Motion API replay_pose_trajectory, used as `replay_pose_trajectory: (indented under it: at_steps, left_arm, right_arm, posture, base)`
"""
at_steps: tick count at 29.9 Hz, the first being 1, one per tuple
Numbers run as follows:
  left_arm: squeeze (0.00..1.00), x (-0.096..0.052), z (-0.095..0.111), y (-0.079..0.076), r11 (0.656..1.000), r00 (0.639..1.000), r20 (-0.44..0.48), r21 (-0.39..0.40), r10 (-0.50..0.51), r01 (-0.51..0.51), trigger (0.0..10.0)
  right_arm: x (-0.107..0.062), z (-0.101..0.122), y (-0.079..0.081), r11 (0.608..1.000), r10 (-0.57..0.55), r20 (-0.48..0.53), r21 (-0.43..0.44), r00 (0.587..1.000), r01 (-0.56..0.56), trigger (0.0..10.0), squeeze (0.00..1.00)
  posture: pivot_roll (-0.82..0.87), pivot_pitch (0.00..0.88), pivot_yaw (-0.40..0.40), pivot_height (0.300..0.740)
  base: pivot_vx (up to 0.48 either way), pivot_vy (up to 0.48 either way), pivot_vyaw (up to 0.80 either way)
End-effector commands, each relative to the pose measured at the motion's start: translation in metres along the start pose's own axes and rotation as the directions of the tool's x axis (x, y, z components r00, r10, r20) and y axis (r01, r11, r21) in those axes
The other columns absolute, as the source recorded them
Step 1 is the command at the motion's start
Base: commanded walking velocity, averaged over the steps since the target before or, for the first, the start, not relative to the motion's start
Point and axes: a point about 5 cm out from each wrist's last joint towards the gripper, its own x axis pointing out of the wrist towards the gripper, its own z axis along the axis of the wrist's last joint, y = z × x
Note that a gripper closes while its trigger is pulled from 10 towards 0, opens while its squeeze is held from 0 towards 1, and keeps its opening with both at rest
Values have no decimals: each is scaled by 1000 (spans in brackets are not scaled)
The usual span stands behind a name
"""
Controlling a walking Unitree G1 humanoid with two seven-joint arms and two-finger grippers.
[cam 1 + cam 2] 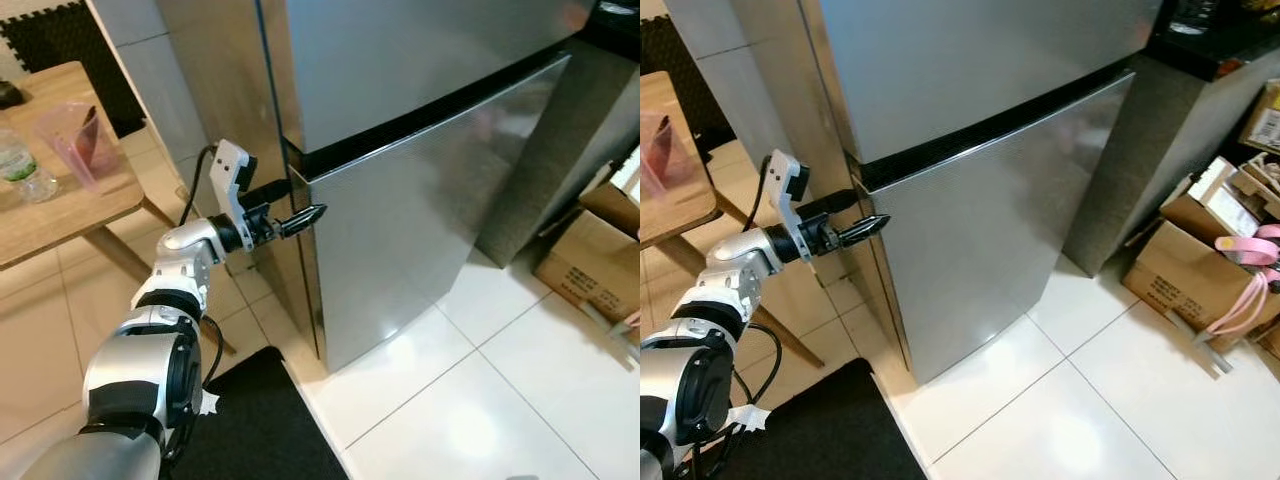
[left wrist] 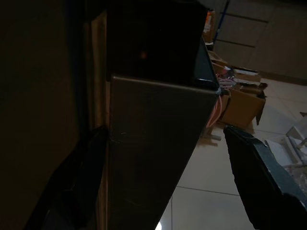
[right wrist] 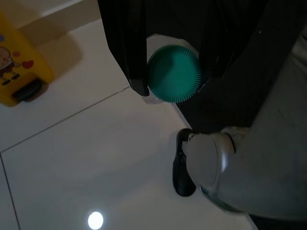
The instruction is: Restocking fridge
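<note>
The steel fridge stands closed, its lower door (image 1: pixel 400 230) under the upper door (image 1: pixel 420 60). My left gripper (image 1: pixel 305 200) is at the lower door's top left corner, open. One black finger lies across the door's front and the other reaches in behind its edge. In the left wrist view the door edge (image 2: pixel 153 158) runs between the two fingers (image 2: pixel 259 177). My right gripper (image 3: pixel 175 79) hangs low over the white floor. It is shut on a bottle with a green ribbed cap (image 3: pixel 174 73).
A wooden table (image 1: pixel 60 200) to the left holds a water bottle (image 1: pixel 20 165) and a pink jug (image 1: pixel 75 140). A black mat (image 1: pixel 250 420) lies at my feet. Cardboard boxes (image 1: pixel 1200 260) crowd the floor right of the fridge. A yellow container (image 3: pixel 19 72) sits near my right side.
</note>
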Motion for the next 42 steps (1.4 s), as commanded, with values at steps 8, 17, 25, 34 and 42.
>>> replay_pose_trajectory:
  at_steps: [8, 17, 25, 34, 42]
  left_arm:
    - [0, 17, -19, -26, 977, 976, -50, -42, -210, 208, 10000]
    - [0, 26, -19, -35, 960, 961, -22, -46, -276, 275, 10000]
    - [0, 38, -34, -60, 914, 920, 21, -107, -391, 391, 10000]
    - [0, 54, -54, -112, 802, 819, 93, -166, -566, 573, 10000]
    - [0, 45, -59, -108, 822, 844, 89, -196, -528, 535, 10000]
  right_arm:
    - [-1, -9, 2, 1000, -5, -32, 21, 999, 6, 10000, 0]
    - [-1, -10, 2, 1000, -8, -33, 28, 999, 9, 10000, 0]
    - [-1, -10, 4, 999, -7, -36, 33, 999, 8, 10000, 0]
    - [0, -8, 5, 999, -4, -33, 33, 999, 6, 10000, 0]
    - [0, -8, 7, 1000, 0, -34, 31, 999, 1, 10000, 0]
  posture:
    - [-79, 132, 56, 740]
    - [-79, 133, 59, 740]
    - [-74, 128, 60, 740]
    - [-72, 126, 59, 740]
    - [-63, 121, 60, 740]
  base:
    - [0, 0, 0]
    - [0, 0, 0]
    - [0, 0, 0]
    - [0, 0, 0]
    - [0, 0, 0]
